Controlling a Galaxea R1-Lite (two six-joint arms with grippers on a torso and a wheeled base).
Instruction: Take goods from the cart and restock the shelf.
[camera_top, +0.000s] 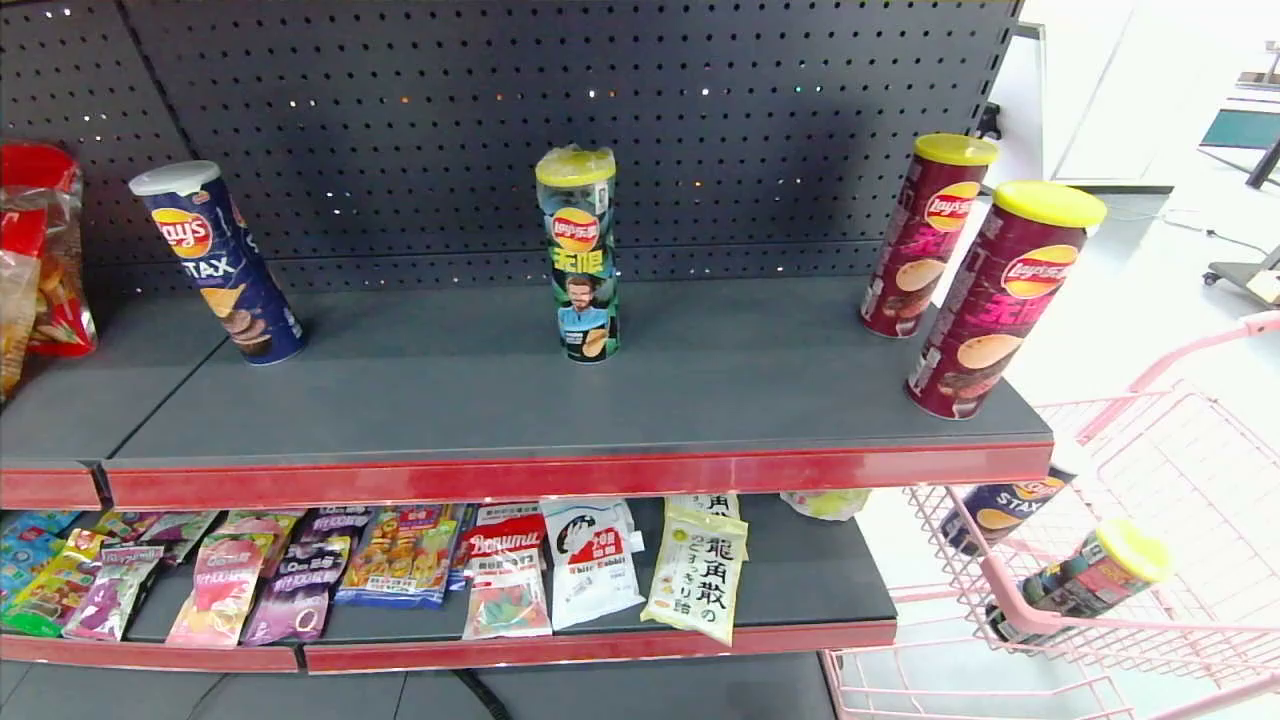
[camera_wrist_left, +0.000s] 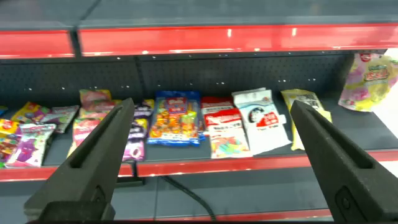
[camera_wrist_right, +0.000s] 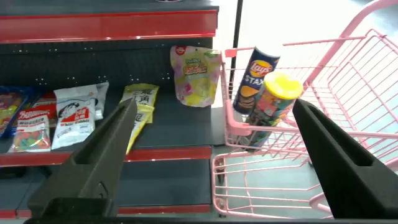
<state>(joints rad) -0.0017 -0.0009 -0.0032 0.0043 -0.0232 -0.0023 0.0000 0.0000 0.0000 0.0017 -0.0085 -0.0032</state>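
Note:
The pink cart (camera_top: 1012, 600) stands to the right of the shelf. It holds a blue chip can (camera_top: 1005, 505) and a dark chip can with a yellow lid (camera_top: 1085, 575). The right wrist view shows the blue can (camera_wrist_right: 254, 78) and the yellow-lidded can (camera_wrist_right: 273, 106) leaning in the cart's corner (camera_wrist_right: 231, 132). My right gripper (camera_wrist_right: 214, 162) is open and empty, some way from the cart, level with the lower shelf. My left gripper (camera_wrist_left: 211, 165) is also open and empty, facing the snack bags (camera_wrist_left: 177, 118) on the lower shelf. The upper shelf (camera_top: 600, 400) carries several upright cans.
On the upper shelf stand a blue can (camera_top: 215, 262) at left, a green can (camera_top: 580, 255) in the middle and two maroon cans (camera_top: 1000, 300) at the right end. Red snack bags (camera_top: 40, 250) sit far left. Flat snack bags (camera_top: 590, 560) line the lower shelf.

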